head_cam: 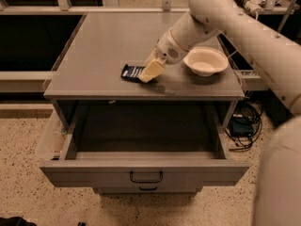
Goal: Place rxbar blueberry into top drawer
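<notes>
The rxbar blueberry [131,72], a small flat bar in a dark navy wrapper, is held in my gripper just over the grey cabinet top [103,46] near its front edge. My gripper [151,70] is down at the bar's right end, closed on it, and hides that end. The top drawer [94,172] is pulled wide open below the cabinet top. Its dark interior shows nothing inside. Its thin black loop handle [146,176] is on the front panel.
A white bowl [205,61] stands on the cabinet top just right of the gripper. The lower drawer's handle [148,189] shows under the open drawer. My arm [235,22] reaches in from the upper right. Cables [242,124] lie on the speckled floor at the right.
</notes>
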